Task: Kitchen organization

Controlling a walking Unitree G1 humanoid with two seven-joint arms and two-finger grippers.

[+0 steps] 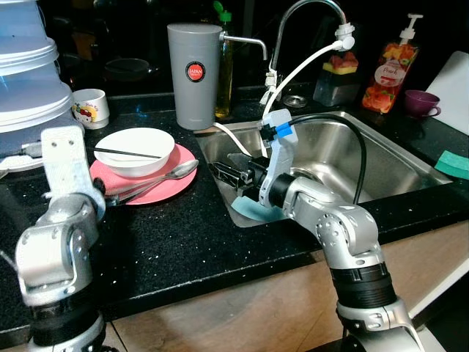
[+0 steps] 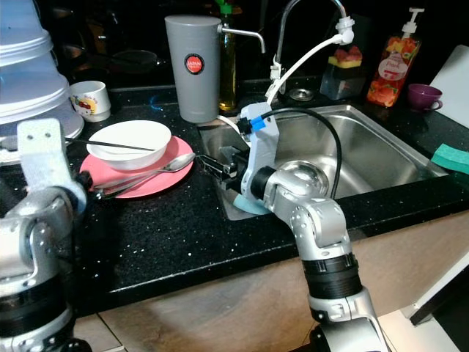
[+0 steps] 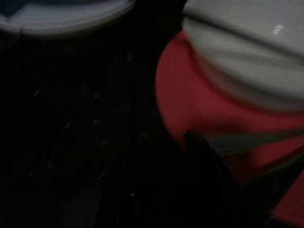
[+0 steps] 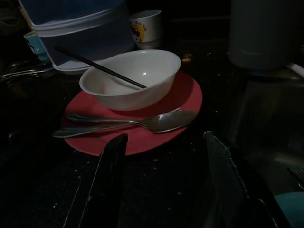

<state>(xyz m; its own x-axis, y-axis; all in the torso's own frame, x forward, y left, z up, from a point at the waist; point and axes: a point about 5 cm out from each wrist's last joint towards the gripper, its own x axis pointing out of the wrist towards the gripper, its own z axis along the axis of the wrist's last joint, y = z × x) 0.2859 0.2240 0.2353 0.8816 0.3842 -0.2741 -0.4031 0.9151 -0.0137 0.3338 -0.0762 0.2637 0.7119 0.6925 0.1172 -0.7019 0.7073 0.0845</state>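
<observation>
A white bowl (image 1: 135, 150) with a black chopstick (image 1: 124, 154) across its rim sits on a pink plate (image 1: 163, 191) on the black counter. Two metal spoons (image 1: 167, 174) lie on the plate in front of the bowl. My right gripper (image 1: 236, 173) hovers over the sink's left edge, pointing at the plate. Its fingers (image 4: 107, 185) are open with nothing between them. My left gripper (image 1: 108, 192) is low at the plate's left rim, and in the dark left wrist view one finger (image 3: 209, 161) lies over the plate (image 3: 190, 104).
A grey pitcher (image 1: 194, 73) stands behind the plate, with a mug (image 1: 91, 108) and stacked plastic containers (image 1: 26, 73) at the left. The steel sink (image 1: 381, 158) holds a teal item (image 1: 253, 214). A soap bottle (image 1: 388, 73), a purple cup (image 1: 421, 103) and a teal sponge (image 1: 454, 163) are at the right.
</observation>
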